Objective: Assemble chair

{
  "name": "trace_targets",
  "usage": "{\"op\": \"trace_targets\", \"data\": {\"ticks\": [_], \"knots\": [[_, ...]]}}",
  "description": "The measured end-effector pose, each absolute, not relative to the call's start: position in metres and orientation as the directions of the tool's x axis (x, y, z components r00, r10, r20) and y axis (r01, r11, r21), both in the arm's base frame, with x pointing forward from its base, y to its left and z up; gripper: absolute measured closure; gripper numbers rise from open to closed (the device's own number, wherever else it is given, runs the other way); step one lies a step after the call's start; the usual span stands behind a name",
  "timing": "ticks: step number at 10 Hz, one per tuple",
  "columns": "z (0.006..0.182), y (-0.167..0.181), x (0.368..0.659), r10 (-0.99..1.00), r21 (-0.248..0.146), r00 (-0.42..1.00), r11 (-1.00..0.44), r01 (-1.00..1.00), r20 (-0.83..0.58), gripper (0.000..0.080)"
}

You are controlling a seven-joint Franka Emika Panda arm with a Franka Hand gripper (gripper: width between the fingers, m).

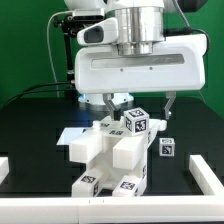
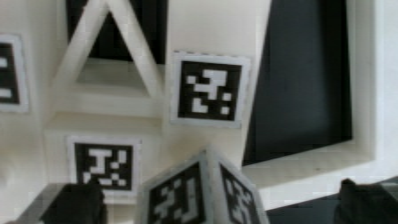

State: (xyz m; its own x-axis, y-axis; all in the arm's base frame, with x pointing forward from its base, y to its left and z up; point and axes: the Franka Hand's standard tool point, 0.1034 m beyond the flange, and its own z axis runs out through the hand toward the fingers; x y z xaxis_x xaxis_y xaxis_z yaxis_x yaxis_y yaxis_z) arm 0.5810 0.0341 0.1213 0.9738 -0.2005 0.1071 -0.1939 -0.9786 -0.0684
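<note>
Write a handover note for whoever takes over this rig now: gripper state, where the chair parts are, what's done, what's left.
Two-finger gripper: open, above the assembly, holding nothing.
Chunky white plastic chair assembly: several tagged parts put together, mid-table.
Small white tagged block: loose on the black table, at the exterior view's right.
Done: most parts appear joined. Left: probably that block.

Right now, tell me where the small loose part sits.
The small tagged part sits on the black table, to the exterior view's right of the chair.
</note>
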Motion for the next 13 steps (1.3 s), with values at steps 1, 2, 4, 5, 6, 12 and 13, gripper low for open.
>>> {"op": "trace_targets", "data": {"ticks": [1, 2, 4, 5, 6, 12, 13], "knots": [[0.1213, 0.0337, 0.5810, -0.156, -0.063, 0.982, -0.987, -0.150, 0.110, 0.0151], [0.1215, 0.0325, 0.5810, -0.081, -0.055, 0.990, -0.996, -0.075, 0.112, 0.0151], [0.1267, 0.0286, 0.5886, 0.014, -0.046, 0.993, -0.999, 0.020, 0.120, 0.0151], [0.1254, 0.0292, 0.5874, -0.018, -0.050, 0.993, -0.999, -0.012, 0.117, 0.0151], [0.1254, 0.0285, 0.5875, -0.017, -0.050, 0.993, -0.999, -0.012, 0.117, 0.0273], [0.1251, 0.0288, 0.5874, -0.362, -0.089, 0.928, -0.931, -0.355, 0.092, 0.0517], [0.1251, 0.0289, 0.5874, -0.401, -0.094, 0.912, -0.914, -0.394, 0.088, 0.0517]]}}
